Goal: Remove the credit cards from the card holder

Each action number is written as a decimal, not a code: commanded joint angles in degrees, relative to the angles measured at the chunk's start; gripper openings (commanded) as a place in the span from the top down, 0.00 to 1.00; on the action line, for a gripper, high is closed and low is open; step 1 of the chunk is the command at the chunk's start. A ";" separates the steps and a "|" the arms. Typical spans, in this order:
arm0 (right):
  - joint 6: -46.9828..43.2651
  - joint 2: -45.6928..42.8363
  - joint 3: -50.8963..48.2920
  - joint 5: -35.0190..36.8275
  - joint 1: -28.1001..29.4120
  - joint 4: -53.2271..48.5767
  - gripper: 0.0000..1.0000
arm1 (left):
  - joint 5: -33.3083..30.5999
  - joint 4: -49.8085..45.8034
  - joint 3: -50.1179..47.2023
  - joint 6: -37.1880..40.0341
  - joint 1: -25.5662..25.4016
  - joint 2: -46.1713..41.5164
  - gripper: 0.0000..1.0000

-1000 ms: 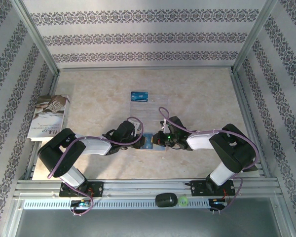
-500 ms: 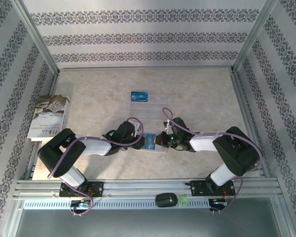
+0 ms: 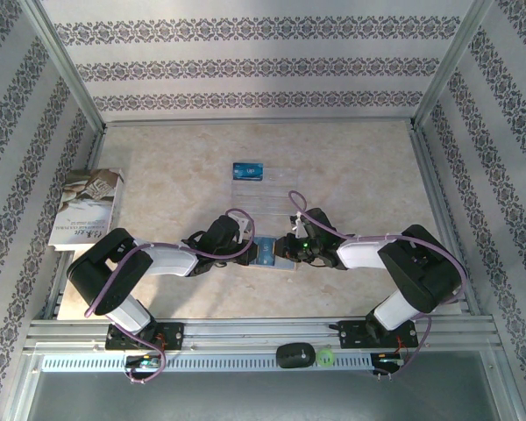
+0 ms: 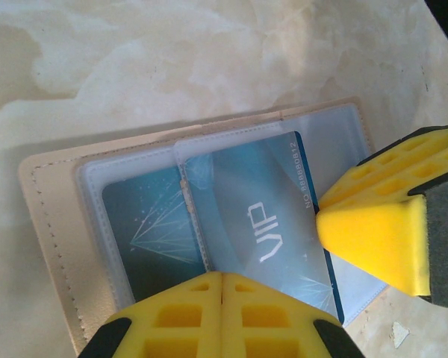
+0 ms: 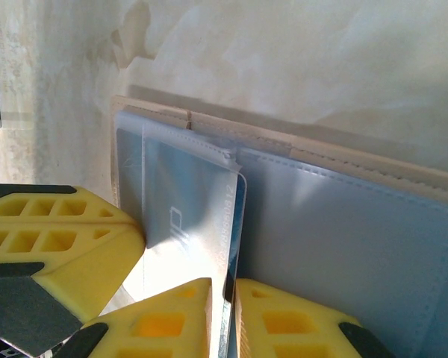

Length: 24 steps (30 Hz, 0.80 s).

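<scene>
Top external: marble-look table (image 3: 175, 175), patterned walls (image 3: 245, 66); left fingers (image 4: 222, 317) together, right fingers (image 5: 265, 324) slightly apart

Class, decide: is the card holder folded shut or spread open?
Spread open: the card holder lies flat, its clear sleeves facing up with a VIP card showing.

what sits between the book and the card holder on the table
In the top view, the left arm's wrist and left gripper lie between the book and the card holder; otherwise bare table.
</scene>
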 commanded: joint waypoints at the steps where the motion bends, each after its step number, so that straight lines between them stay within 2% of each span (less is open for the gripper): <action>1: 0.09 -0.71 -1.25 2.52 -0.01 -0.93 0.82 | -0.67 -3.74 -2.01 -0.36 -0.03 0.98 0.95; 5: 0.13 -1.22 -1.66 1.66 -0.09 -0.94 0.79 | -0.68 -3.76 -1.95 -0.43 -0.03 0.98 0.95; 9: 0.22 -0.94 -2.13 0.19 -0.05 -0.58 0.82 | -0.60 -3.75 -1.92 -0.41 -0.03 1.03 0.95; 15: -0.13 0.10 -1.56 -0.73 0.30 -1.67 0.79 | -0.59 -3.84 -1.92 -0.42 -0.04 0.94 0.95; 17: -0.14 0.71 -1.17 -0.79 0.36 -2.36 0.80 | -0.73 -3.78 -1.97 -0.42 -0.05 0.87 0.94; 21: -0.13 0.92 -1.13 -0.26 0.50 -3.39 0.89 | -0.76 -3.72 -2.18 -0.53 0.06 0.57 0.95; 24: -0.41 0.85 -0.86 -0.31 0.56 -3.73 0.89 | -0.65 -3.56 -2.15 -0.52 -0.02 0.61 0.95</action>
